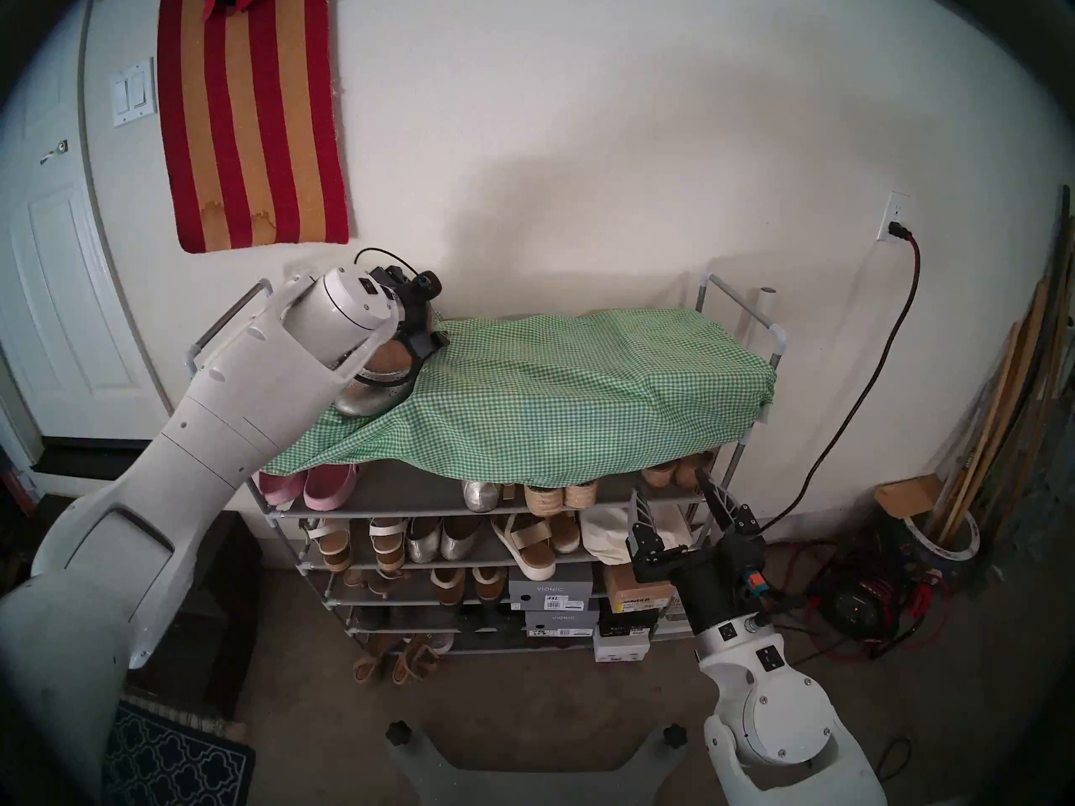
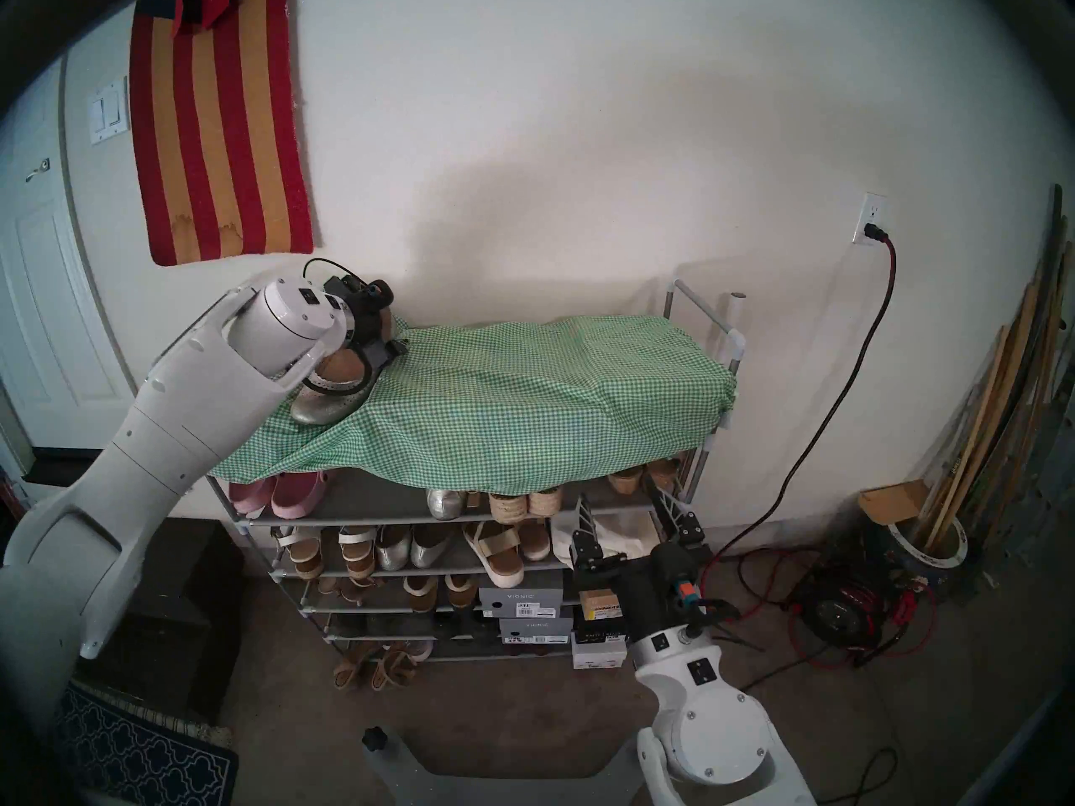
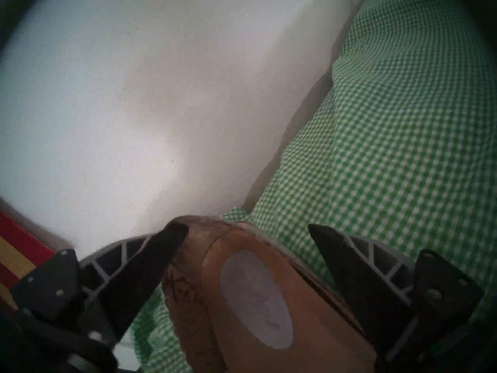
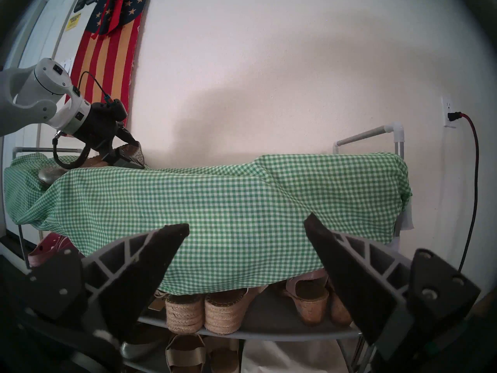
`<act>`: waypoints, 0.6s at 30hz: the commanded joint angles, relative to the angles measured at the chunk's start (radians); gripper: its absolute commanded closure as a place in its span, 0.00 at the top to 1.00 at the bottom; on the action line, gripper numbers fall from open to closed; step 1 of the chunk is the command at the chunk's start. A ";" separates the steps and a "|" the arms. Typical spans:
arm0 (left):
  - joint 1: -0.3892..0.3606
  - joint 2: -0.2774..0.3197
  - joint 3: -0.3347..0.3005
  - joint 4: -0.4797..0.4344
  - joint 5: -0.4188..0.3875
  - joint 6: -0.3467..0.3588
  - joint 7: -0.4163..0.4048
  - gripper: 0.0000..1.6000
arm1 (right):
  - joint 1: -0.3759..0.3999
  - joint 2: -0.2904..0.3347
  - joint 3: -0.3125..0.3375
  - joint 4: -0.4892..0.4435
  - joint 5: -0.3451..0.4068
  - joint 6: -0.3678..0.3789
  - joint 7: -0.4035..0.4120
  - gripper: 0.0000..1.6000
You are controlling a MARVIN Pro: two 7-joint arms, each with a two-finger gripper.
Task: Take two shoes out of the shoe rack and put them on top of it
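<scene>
Right gripper (image 1: 675, 499) nearest me, fingers spread and empty, parked in front of the tall grey metal-tube shoe rack (image 1: 750, 316) at its right end, level with the first shelf under the top; its wrist view shows jute wedges and cork-soled sandals there

Second shoe: I can't pick it out for certain; a silver toe (image 1: 481, 495) pokes out under the cloth hem mid-shelf, could be it, perforations hidden. Risk: I grab the plain silver flats (image 1: 433, 538) one shelf lower by mistake

Further back, left gripper (image 3: 246, 239) straddles the heel of the silver perforated ballet flat with tan insole (image 1: 372, 387) at the top's back-left corner, on the green gingham cloth (image 1: 582, 392). One finger touches the heel, the other stands off, so I judge it released, not clamped

Risks: the cloth is loose and slopes off the front edge, so the shoe can slide, and retracting may snag the heel or drag the cloth
</scene>
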State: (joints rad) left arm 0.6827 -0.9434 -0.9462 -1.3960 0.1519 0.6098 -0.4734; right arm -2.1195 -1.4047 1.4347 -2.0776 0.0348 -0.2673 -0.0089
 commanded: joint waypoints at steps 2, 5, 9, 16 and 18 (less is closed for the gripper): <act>-0.094 0.134 0.002 -0.006 0.065 -0.039 -0.134 1.00 | 0.003 0.000 0.001 -0.001 -0.001 0.000 0.000 1.00; -0.110 0.181 0.012 -0.022 0.068 -0.069 -0.200 1.00 | 0.003 0.001 0.001 -0.001 -0.001 0.000 0.000 1.00; -0.111 0.202 -0.024 -0.036 0.079 -0.103 -0.266 1.00 | 0.003 0.001 0.001 -0.001 -0.001 0.000 0.000 1.00; -0.111 0.252 -0.082 -0.059 0.049 -0.145 -0.338 1.00 | 0.003 0.000 0.001 -0.001 -0.001 0.000 0.000 1.00; -0.107 0.273 -0.115 -0.062 0.032 -0.161 -0.369 1.00 | 0.003 0.000 0.001 -0.001 -0.001 0.000 0.000 1.00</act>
State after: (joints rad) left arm 0.5907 -0.7772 -0.9876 -1.4543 0.2049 0.4847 -0.7910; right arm -2.1190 -1.4048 1.4347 -2.0775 0.0348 -0.2674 -0.0089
